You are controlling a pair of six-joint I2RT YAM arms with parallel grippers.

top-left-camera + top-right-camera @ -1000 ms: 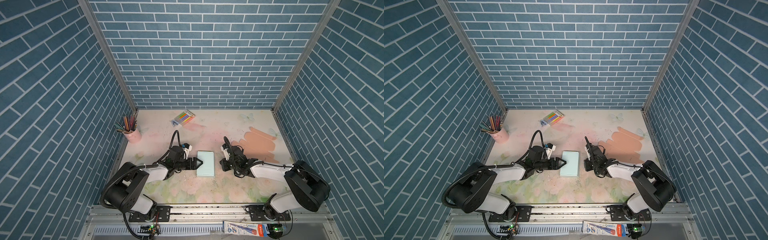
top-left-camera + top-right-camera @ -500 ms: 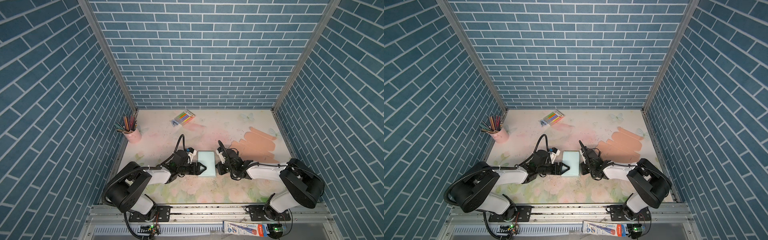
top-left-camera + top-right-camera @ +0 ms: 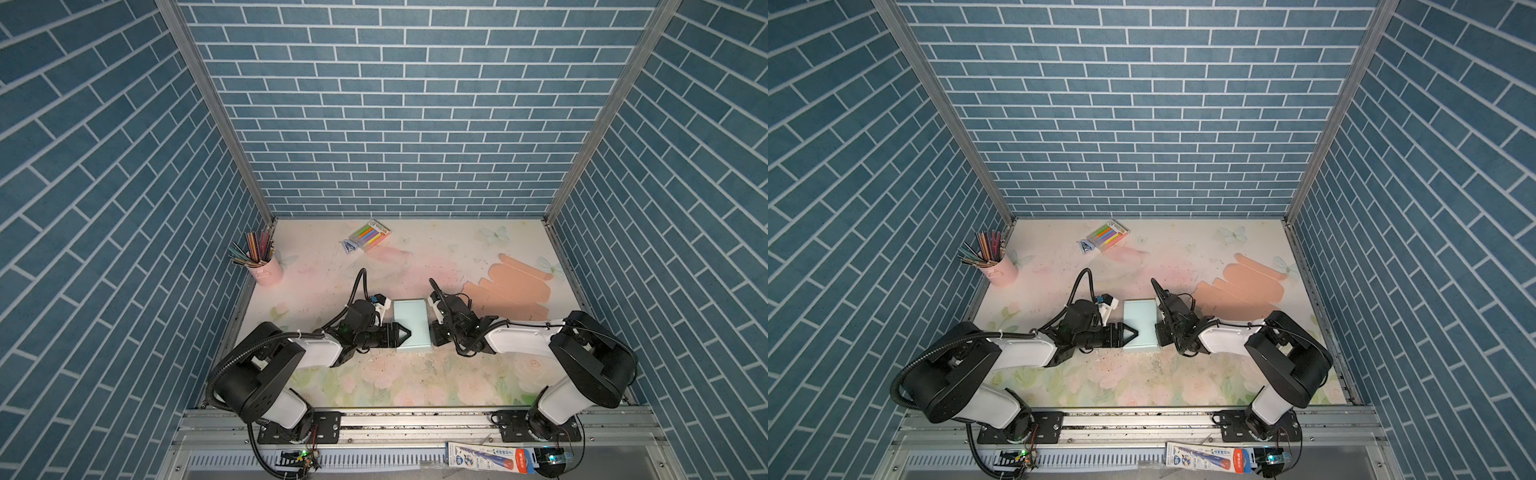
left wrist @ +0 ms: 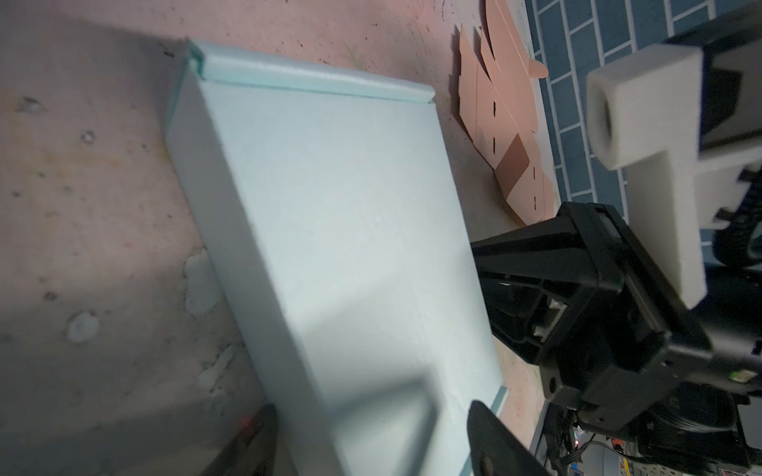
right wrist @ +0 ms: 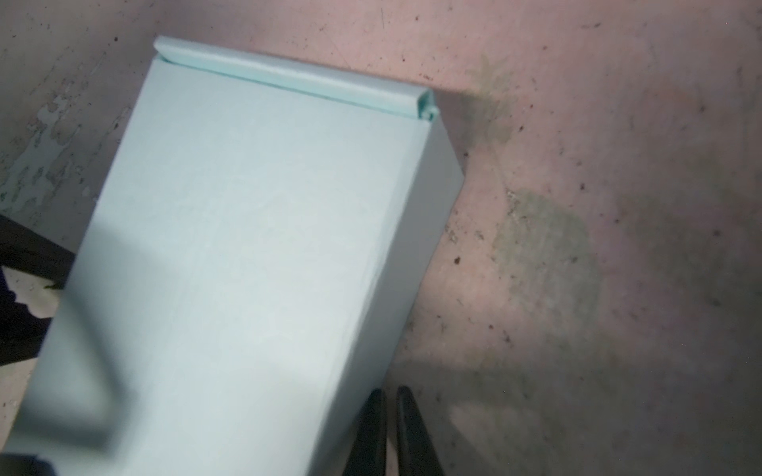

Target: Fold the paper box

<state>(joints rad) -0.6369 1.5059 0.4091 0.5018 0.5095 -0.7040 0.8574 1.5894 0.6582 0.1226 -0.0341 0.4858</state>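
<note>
Underneath everything, the floral tabletop (image 3: 374, 382). At far right, well apart from the work, a flat stack of salmon box blanks (image 3: 515, 291). At the middle, toward the near edge, the pale blue paper box (image 3: 415, 320), lying flat with its long sides left and right and its top panel down. Looks late in the fold: walls up, body closed, with only a rolled lip (image 4: 313, 78) along the far end, seen in both wrist views and perhaps not fully tucked. Flanked on both sides: left gripper (image 3: 401, 332) at the left wall, fingers (image 4: 495, 445) spread with the box's edge between them and no contact seen; right gripper (image 5: 389, 428) pressed together, pinching nothing visible, just beside the right wall. Next, probably: bring the spread jaws in on the left edge while bracing from the right, gently, to avoid denting or sliding the thin card. At far left, a pink pencil cup (image 3: 268, 270); at the far middle, a pack of coloured markers (image 3: 370, 235). Nothing between either tool and the box.
</note>
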